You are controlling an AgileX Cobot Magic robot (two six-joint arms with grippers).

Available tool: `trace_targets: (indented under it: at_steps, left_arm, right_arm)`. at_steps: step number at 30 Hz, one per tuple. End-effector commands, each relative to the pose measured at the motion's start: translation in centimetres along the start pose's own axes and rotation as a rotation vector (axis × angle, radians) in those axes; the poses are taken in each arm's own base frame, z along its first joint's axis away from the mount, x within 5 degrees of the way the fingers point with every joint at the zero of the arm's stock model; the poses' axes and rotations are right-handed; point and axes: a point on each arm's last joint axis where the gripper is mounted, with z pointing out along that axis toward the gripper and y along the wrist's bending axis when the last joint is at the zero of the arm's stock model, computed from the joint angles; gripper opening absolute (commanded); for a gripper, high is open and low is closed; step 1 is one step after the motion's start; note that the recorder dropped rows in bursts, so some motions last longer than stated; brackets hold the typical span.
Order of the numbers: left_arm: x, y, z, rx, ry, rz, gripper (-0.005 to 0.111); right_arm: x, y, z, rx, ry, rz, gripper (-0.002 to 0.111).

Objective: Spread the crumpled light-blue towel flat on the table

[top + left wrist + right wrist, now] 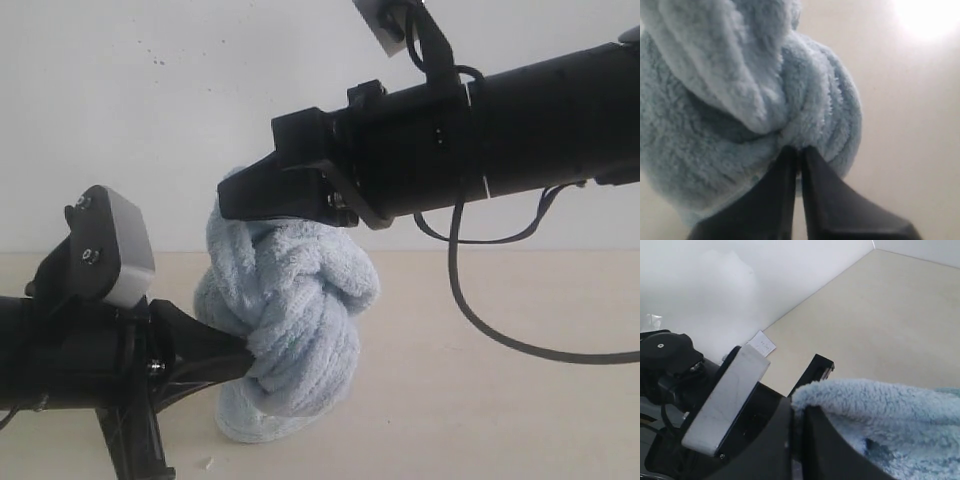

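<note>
The towel [295, 290] was a twisted, knotted-looking lump, lifted wholly clear of the table [500, 400] w/ its lowest fold hanging in the air, near the middle of the exterior view. The right gripper [235, 197] was clamped on the top of the bundle; in its wrist view the jaws were pinched together over a fluffy fold, w/ cloth spilling past them. The left gripper [243, 358] was clamped too, nipping a thin fold low on the side of the lump. Its wrist view showed both fingers [775, 200] pressed tight w/ pile bulging round the tips.

Handling, as a judgement: thick terry, soft & limp, no stiffness at all, so it'd sag & drape from whichever pts were held. Prob. light enough for either arm. Pile looked grippy, not slippery, & nothing fragile, so a firm pinch was fine. Main risk was folds clinging to each other & not unwinding when pulled apart.

Best holds would be hemmed edges or corners, well apart, since pulling those opens the sheet. Neither hem nor tag could be made out here, so whether either pinch sat on an edge or just a mid-cloth fold couldn't be told. If mid-cloth, prob. a regrasp needed after the first stretch, w/ a shake-out to loosen the twist
</note>
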Motion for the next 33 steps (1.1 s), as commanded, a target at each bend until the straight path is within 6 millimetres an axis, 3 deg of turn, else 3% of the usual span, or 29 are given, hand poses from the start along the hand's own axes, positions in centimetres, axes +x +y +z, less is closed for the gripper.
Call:
trace_targets:
  at_steps: [1,4,6,23,33]
  left_arm:
    - [-0.5,-0.4,0.1,0.046,-0.032,0.007,0.023]
    - [-0.5,-0.7,0.0,0.08,-0.038,0.028,0.051]
    - [-0.6,-0.9,0.0,0.105,-0.054,0.028,0.062]
    - [-0.4,-0.7,1.0,0.119,-0.082,-0.083,0.051]
    - [-0.1,-0.6,1.4,0.114,-0.074,-0.115,0.05]
  right_arm:
    - [-0.3,0.4,-0.3,-0.02,-0.014,-0.014,0.0]
    - [-0.3,0.4,-0.3,-0.02,-0.014,-0.014,0.0]
    - [-0.3,0.4,-0.3,-0.02,-0.014,-0.014,0.0]
    - [-0.2,1.1,-0.2,-0.082,-0.003,0.001,0.0]
    - [0.6,3.7,1.3,-0.186,0.041,-0.02,0.0]
